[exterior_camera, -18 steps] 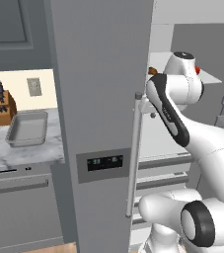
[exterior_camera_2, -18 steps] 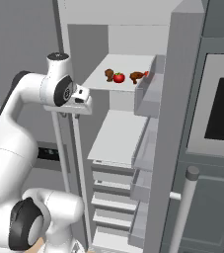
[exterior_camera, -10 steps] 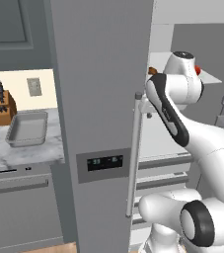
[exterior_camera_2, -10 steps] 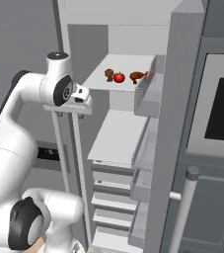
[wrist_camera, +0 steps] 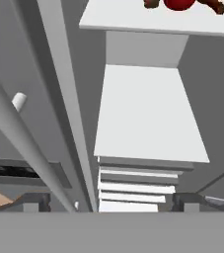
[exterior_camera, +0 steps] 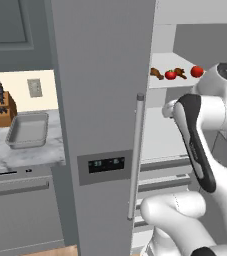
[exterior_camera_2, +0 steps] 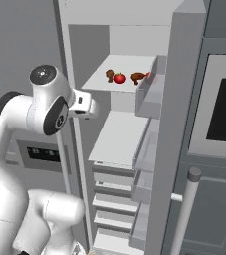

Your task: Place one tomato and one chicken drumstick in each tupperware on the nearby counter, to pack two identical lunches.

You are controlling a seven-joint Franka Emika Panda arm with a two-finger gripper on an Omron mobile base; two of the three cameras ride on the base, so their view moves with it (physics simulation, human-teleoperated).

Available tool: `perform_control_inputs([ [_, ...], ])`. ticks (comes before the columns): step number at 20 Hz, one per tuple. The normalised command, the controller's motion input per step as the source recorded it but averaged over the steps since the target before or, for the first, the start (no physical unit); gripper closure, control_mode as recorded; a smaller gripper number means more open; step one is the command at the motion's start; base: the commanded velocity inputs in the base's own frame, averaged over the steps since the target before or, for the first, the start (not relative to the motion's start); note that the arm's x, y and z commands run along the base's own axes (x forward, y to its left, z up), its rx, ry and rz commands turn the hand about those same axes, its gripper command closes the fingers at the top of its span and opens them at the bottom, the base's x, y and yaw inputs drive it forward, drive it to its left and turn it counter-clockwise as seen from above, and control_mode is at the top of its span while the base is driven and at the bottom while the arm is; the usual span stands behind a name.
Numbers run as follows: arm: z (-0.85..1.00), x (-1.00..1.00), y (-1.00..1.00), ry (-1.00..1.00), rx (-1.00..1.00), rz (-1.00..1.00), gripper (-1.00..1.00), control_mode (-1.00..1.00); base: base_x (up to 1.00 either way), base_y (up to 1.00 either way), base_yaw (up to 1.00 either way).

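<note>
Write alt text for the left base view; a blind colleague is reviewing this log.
A white robot arm rises beside an open fridge whose upper shelf holds two tomatoes and two drumsticks. Left of the fridge door, a grey tupperware sits on the counter by a knife block.

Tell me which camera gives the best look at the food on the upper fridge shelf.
The left base view: it shows two chicken drumsticks and two tomatoes in a row. The right base view shows them about as large, the far tomato partly hidden. The hand view cuts them off at its top edge.

Red tomatoes (exterior_camera: 171,75), brown drumsticks (exterior_camera: 156,74), white shelf (exterior_camera_2: 119,137), grey tupperware (exterior_camera: 27,130).
</note>
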Motion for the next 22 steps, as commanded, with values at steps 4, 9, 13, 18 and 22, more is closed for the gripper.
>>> perform_control_inputs([
  [4,0.54,-0.1,-0.62,-0.23,0.01,-0.01,-1.0,-1.0,0.0,0.0,0.0],
  [9,0.48,0.05,-0.56,-0.12,0.02,-0.02,-1.0,-1.0,0.0,0.0,0.0],
  [13,0.26,0.45,-0.45,0.01,0.09,-0.03,-1.0,-1.0,0.0,0.0,0.0],
  [18,0.36,0.86,-0.2,0.01,0.03,-0.06,-1.0,-1.0,0.0,0.0,0.0],
  [22,0.05,0.98,-0.19,0.01,0.0,-0.04,-1.0,-1.0,0.0,0.0,0.0],
])
